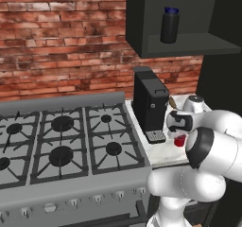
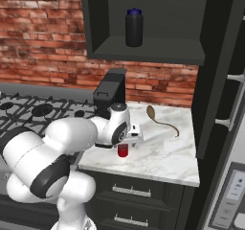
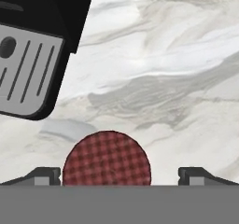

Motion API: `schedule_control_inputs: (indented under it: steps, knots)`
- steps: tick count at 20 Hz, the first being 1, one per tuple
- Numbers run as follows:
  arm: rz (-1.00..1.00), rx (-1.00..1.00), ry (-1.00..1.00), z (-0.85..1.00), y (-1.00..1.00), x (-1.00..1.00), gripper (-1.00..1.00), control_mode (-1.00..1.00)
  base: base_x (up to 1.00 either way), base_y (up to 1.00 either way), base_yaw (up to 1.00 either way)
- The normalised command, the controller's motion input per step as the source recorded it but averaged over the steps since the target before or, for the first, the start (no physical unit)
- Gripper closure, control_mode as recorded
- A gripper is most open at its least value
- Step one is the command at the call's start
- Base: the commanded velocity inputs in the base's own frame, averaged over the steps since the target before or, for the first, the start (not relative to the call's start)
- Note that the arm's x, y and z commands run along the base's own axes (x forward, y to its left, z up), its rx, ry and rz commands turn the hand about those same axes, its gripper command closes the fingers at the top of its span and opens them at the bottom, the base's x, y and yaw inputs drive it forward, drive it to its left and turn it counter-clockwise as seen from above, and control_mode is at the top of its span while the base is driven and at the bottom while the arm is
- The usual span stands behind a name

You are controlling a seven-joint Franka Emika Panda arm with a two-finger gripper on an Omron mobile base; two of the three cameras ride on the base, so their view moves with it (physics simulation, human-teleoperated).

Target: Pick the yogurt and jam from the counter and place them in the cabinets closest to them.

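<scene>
Above bench (image 2: 162, 155), gripper (image 3: 119, 174) hangs fully open, empty, straddling red jam jar (image 3: 107, 158) (checked lid up) for straight-down grab; dark bottle (image 2: 134, 28) already on cabinet (image 2: 148, 49) shelf.

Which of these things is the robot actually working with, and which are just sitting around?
Part of the job:
- red jar, under the open gripper
- counter
- open cabinet
- dark bottle on its shelf, perhaps already put away

Just lying about:
- coffee machine
- stove
- wooden spoon
- brick wall
</scene>
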Motion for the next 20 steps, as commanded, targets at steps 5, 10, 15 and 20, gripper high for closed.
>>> schedule_control_inputs:
  steps: [5,10,15,20]
  knots:
    - [0.00,-0.07,0.00,-0.31,0.00,0.00,-1.00,-1.00,0.00,0.00,0.00]
    - [0.00,-0.05,0.00,-0.27,0.00,0.00,-1.00,-1.00,0.00,0.00,0.00]
    - [0.00,0.00,0.00,-0.02,0.00,0.00,1.00,-1.00,0.00,0.00,0.00]
    - [0.00,0.00,0.00,0.18,0.00,0.00,1.00,-1.00,0.00,0.00,0.00]
